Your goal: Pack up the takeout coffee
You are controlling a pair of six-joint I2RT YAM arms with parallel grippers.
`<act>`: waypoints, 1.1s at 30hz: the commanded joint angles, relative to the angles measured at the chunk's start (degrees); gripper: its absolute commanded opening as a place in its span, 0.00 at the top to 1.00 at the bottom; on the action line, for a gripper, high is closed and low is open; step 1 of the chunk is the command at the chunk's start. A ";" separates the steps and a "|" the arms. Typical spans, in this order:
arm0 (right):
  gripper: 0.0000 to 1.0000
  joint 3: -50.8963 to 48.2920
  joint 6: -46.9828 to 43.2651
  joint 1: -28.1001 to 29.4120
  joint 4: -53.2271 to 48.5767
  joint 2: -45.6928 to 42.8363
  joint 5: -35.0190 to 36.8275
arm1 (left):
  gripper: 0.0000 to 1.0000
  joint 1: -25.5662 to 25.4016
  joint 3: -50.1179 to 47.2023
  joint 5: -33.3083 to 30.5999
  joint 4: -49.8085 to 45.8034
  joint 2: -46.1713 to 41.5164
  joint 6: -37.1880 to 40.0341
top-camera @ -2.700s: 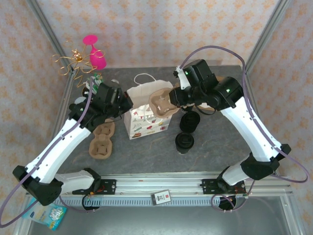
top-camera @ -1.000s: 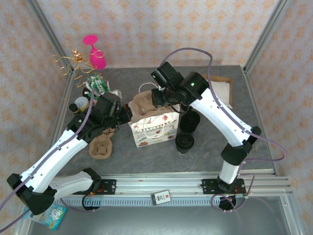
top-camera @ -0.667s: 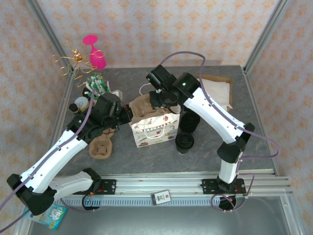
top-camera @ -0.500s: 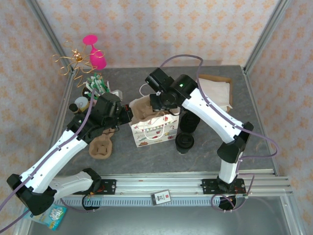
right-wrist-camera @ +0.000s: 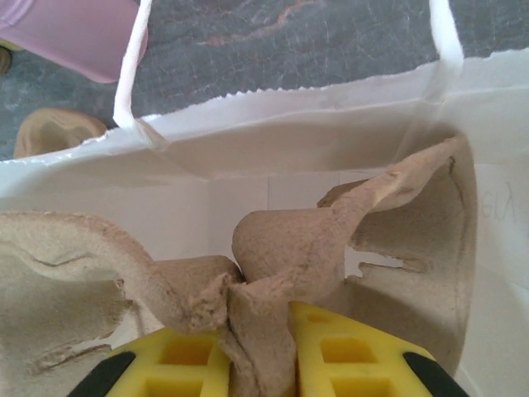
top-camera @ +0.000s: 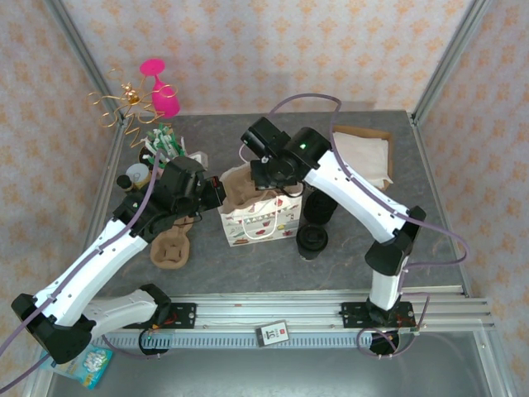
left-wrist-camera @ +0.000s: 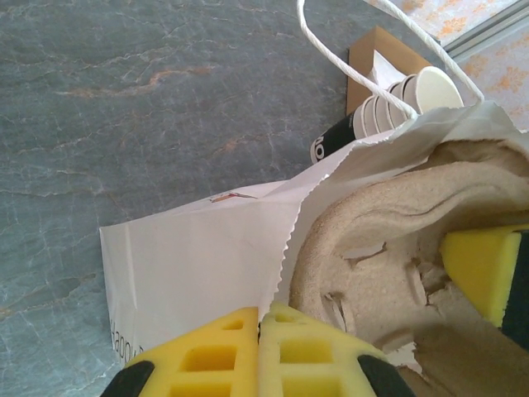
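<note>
One grey stone bench (top-camera: pixel 248 269) carries everything, and two white arms come in from its near edge and meet over the middle. White paper bag (top-camera: pixel 260 223) with a printed front stands upright at centre, mouth open. Left fingers (left-wrist-camera: pixel 248 335) are pressed fully together at the bag's left rim. The serrated paper edge runs down into the seam between them, so the rim looks pinched there. Brown pulp cup carrier (top-camera: pixel 236 179) sits tilted in the bag's mouth, part inside and part above the rim. Right fingers (right-wrist-camera: pixel 310 339) are clamped on a crumpled central fold of that carrier, one on each side, seen from the right wrist looking down into the bag. Brown tray of white napkins (top-camera: pixel 364 150) is at the far right of the bench, partly under the right arm. Second pulp carrier (top-camera: pixel 171 246) lies flat on the bench left of the bag, beneath the left arm and apart from the bag. Takeout coffee (top-camera: pixel 312 240) is a dark cup with a black lid, upright on the bench just right of the bag's near right corner, outside the bag and clear of both sets of fingers. Stack of cream-rimmed lidless cups (left-wrist-camera: pixel 397 99) shows past the bag in the left wrist view, next to the tray.
</note>
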 commanded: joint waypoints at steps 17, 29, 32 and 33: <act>0.82 0.90 3.26 -2.98 -0.19 4.46 2.66 | 0.96 -0.88 2.16 -0.01 -0.98 -0.69 3.92; 0.81 -2.20 4.76 -2.93 -0.19 -0.40 1.17 | 0.94 -0.74 3.95 -6.89 -4.24 1.24 4.75; 0.82 -2.74 4.87 -2.70 -0.18 -0.10 -0.34 | 0.93 -0.73 3.61 -6.06 -3.46 1.84 4.97; 0.82 -2.56 4.87 -2.58 -0.18 0.09 -1.01 | 0.90 -0.74 3.61 -5.28 -3.27 1.95 5.11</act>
